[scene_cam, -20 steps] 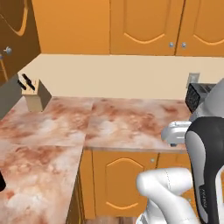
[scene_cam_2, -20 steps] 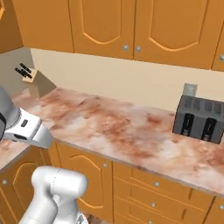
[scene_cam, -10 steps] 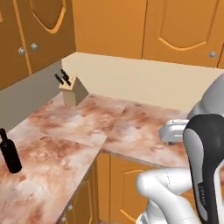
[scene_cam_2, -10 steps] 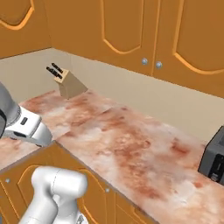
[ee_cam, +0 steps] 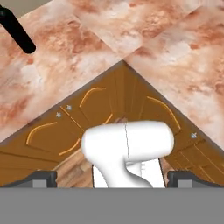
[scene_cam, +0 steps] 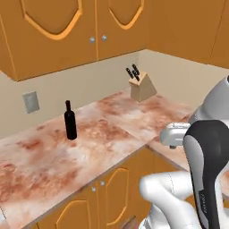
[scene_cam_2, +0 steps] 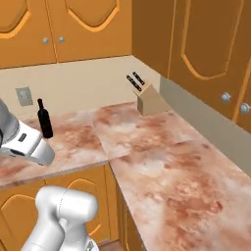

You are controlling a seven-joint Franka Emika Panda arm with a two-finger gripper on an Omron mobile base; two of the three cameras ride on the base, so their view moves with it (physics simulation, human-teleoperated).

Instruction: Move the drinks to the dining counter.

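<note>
Bottle (scene_cam: 69, 120), black and slim, stood upright on the marble corner counter (scene_cam_2: 162, 162), well apart from the knife block (scene_cam: 142, 87); I judged it rigid, slick, tippy, best gripped mid-body. My gripper (ee_cam: 112, 177) hung over the cabinet corner, fingers spread wide and empty, arm folded back.

An L-shaped marble counter (scene_cam: 112, 134) in mottled reddish-pink wraps the corner on orange wooden cabinets. A wooden knife block (scene_cam: 142, 86) sits on it at the back, close to the corner wall. A slim black bottle (scene_cam: 70, 121) stands upright on the same counter, well apart from the block, near the back wall.
</note>
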